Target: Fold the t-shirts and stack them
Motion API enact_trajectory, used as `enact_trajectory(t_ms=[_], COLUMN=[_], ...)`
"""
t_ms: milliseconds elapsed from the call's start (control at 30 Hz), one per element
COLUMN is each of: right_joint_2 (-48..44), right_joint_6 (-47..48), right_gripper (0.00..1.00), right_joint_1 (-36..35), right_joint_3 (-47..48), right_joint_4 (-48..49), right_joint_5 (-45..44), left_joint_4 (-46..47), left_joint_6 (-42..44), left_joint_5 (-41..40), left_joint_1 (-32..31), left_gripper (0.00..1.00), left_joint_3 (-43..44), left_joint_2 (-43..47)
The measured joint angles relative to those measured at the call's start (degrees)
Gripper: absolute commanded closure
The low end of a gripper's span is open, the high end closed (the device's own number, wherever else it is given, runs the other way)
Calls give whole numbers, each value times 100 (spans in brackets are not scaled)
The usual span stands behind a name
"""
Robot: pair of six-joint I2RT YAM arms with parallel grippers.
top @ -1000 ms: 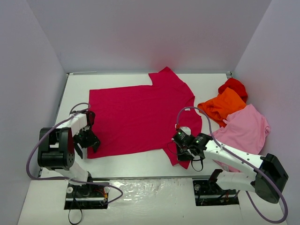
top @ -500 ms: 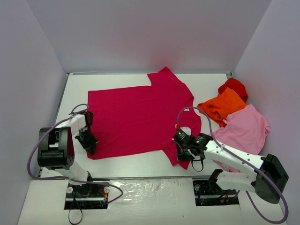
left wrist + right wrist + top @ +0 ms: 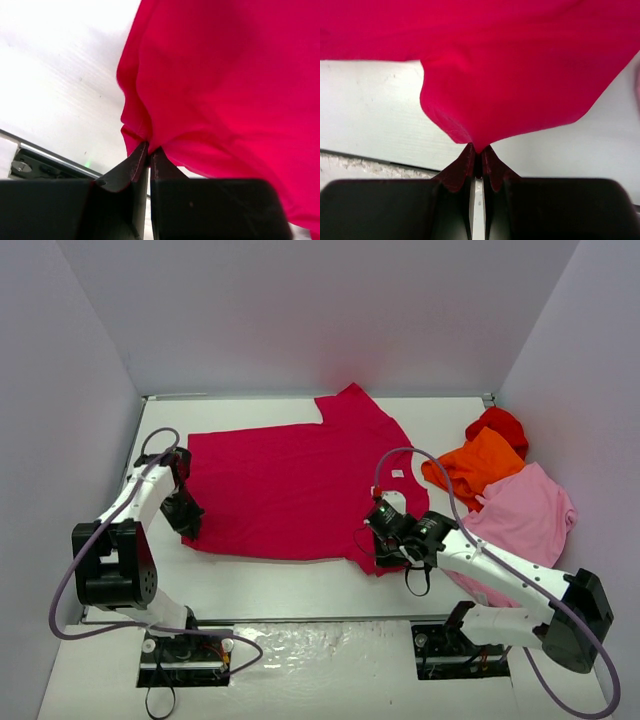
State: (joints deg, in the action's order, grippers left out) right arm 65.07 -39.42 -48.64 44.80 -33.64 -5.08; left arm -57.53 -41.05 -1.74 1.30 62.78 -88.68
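Your desk (image 3: 250, 580) is white, with walls on its left, far and right sides. The biggest thing on it is the raspberry-red shirt (image 3: 290, 490), spread mostly flat across the middle. It reaches from close to the left edge past the centre, and one sleeve points toward the far edge.

Along the right edge you have three more shirts, crumpled in a row. The pale pink shirt (image 3: 525, 515) lies nearest the near edge. The orange shirt (image 3: 475, 465) sits behind it and touches it. The bright red shirt (image 3: 498, 423) is bunched toward the far right corner, partly under the orange one.

Your left pincer (image 3: 188, 525) is at the raspberry-red shirt's near left corner. In its wrist view its tips (image 3: 149, 147) are pressed together on a pinch of that cloth, which bunches into folds there.

Your right pincer (image 3: 385, 545) is at the same shirt's near right end. Its wrist view shows the tips (image 3: 478, 150) clamped on a pulled-up point of the red cloth, with bare desk showing beneath.

A small white tag (image 3: 398, 476) shows on the raspberry-red shirt just beyond the right pincer.
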Motion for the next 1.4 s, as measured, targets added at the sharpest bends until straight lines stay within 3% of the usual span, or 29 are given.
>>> enact_trajectory(t_ms=[367,633,967,1400], right_joint_2=[898,1651,2717,4014], right_joint_6=[843,1407,1736,2113], right_gripper=[100,100,100,100], right_joint_1=[606,1259,1371,1794], right_joint_3=[777,1499,2622,3555], right_joint_4=[45,339,694,952], right_joint_5=[-614,-629,-685,-911], left_joint_4=[-623,-955,-1121,-1221], left_joint_6=[314,497,543,758], left_joint_5=[-23,-89,-14,42], left_joint_1=[0,0,-4,-9], left_gripper=[100,100,100,100], left_joint_3=[1540,2654,3737,4221], left_joint_2=[-210,-1083,-2030,-2869])
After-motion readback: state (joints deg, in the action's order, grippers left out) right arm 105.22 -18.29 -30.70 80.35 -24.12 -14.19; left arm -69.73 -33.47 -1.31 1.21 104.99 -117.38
